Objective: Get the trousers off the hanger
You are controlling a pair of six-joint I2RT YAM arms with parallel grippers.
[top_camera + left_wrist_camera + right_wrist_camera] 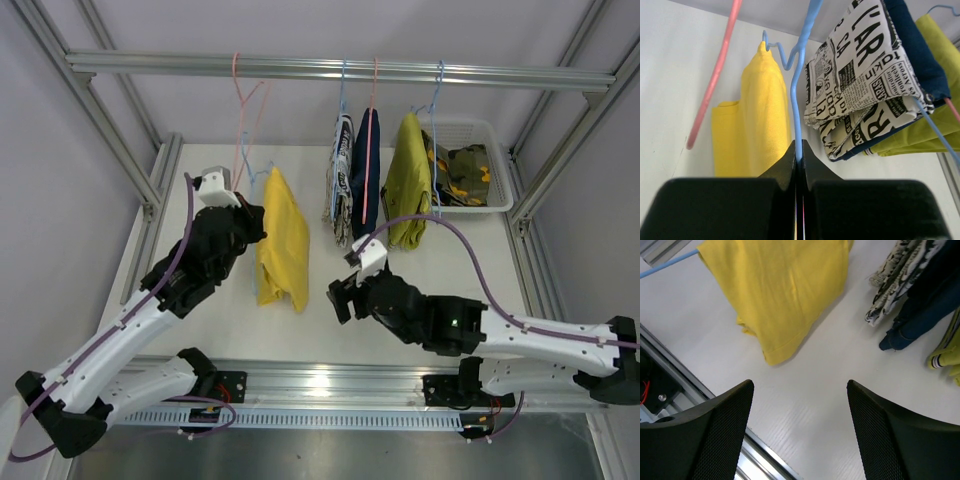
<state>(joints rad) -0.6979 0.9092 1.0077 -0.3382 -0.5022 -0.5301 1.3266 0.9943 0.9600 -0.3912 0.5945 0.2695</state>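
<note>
Bright yellow trousers [280, 245] [757, 120] [785, 290] hang on a thin blue hanger [796, 90], off the rail. My left gripper [255, 222] [799, 146] is shut on that hanger's wire just left of the cloth. Farther right, the black-and-white print trousers [342, 180] [865, 75], the dark navy trousers [366, 175] and the mustard-olive trousers [408, 180] hang from the rail [340, 68] on hangers. My right gripper [335, 298] [800, 385] stands open over the bare table, just right of the yellow trousers' lower end, with nothing between its fingers.
An empty pink hanger [245, 110] [715, 80] hangs from the rail above my left gripper. A white basket [505, 170] at the back right holds the camouflage trousers [465, 170]. Frame posts stand at both sides.
</note>
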